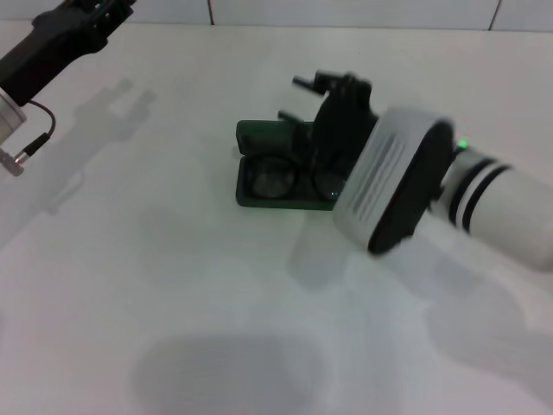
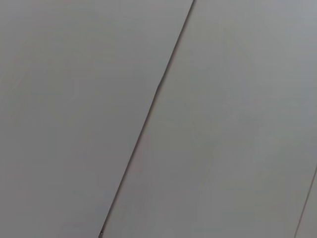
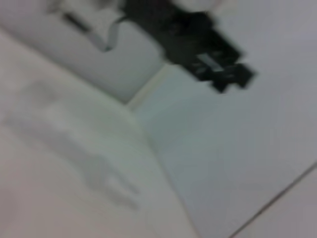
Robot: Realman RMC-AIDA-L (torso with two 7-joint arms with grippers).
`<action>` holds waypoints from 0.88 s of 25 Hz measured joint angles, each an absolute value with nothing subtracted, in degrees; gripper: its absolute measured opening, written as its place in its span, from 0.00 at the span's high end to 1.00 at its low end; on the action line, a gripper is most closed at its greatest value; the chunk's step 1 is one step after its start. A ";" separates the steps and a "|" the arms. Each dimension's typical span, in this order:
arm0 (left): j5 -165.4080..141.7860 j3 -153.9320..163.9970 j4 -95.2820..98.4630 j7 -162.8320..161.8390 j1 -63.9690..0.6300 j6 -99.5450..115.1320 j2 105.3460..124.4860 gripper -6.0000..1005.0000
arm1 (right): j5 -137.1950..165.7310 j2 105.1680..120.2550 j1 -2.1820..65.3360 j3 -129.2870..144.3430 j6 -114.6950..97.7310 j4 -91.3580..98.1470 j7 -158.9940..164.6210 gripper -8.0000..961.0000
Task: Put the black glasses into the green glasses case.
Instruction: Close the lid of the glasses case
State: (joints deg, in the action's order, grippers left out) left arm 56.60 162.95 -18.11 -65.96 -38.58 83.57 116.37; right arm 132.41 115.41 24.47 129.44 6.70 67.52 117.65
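Observation:
The green glasses case (image 1: 257,138) lies open in the middle of the white table, its lid raised at the far side. The black glasses (image 1: 278,178) lie inside its lower half, lenses up; their right part is hidden behind my right gripper. My right gripper (image 1: 295,100) hovers over the right end of the case, its two fingers apart and holding nothing. My left gripper (image 1: 91,15) is parked at the far left edge of the table, away from the case; it also shows as a blurred dark shape in the right wrist view (image 3: 208,47).
The white table (image 1: 173,294) surrounds the case. A tiled wall (image 1: 346,10) rises behind the far edge. The left wrist view shows only grey wall panels (image 2: 223,124) with a seam.

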 joint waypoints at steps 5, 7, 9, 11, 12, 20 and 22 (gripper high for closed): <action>56.66 162.94 -18.10 -65.60 -38.33 83.57 116.35 0.30 | 132.21 115.06 23.81 122.14 0.08 72.95 120.19 0.59; 56.90 162.90 -18.10 -65.60 -38.29 83.57 116.30 0.30 | 131.28 115.06 23.51 118.54 -4.40 75.63 120.56 0.59; 57.22 162.90 -18.10 -65.59 -38.24 83.58 116.27 0.30 | 128.63 115.02 23.38 113.23 -12.15 79.13 120.53 0.59; 57.29 162.92 -18.10 -65.54 -38.22 83.59 116.27 0.30 | 125.17 115.00 23.61 107.29 -21.50 81.54 119.82 0.59; 57.27 162.92 -18.10 -65.49 -38.23 83.59 116.27 0.30 | 122.81 115.02 23.93 103.44 -26.54 82.56 118.91 0.59; 53.09 163.02 -18.11 -65.22 -40.24 77.68 116.45 0.29 | 90.68 115.51 24.00 73.94 -55.91 74.53 96.02 0.59; 48.33 163.05 -18.09 -67.04 -42.03 75.43 116.25 0.29 | 85.10 115.52 23.90 69.33 -60.51 69.02 89.68 0.59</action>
State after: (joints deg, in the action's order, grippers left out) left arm 48.33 163.05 -18.09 -67.04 -42.03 75.43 116.25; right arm 85.10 115.52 23.90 69.33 -60.51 69.02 89.68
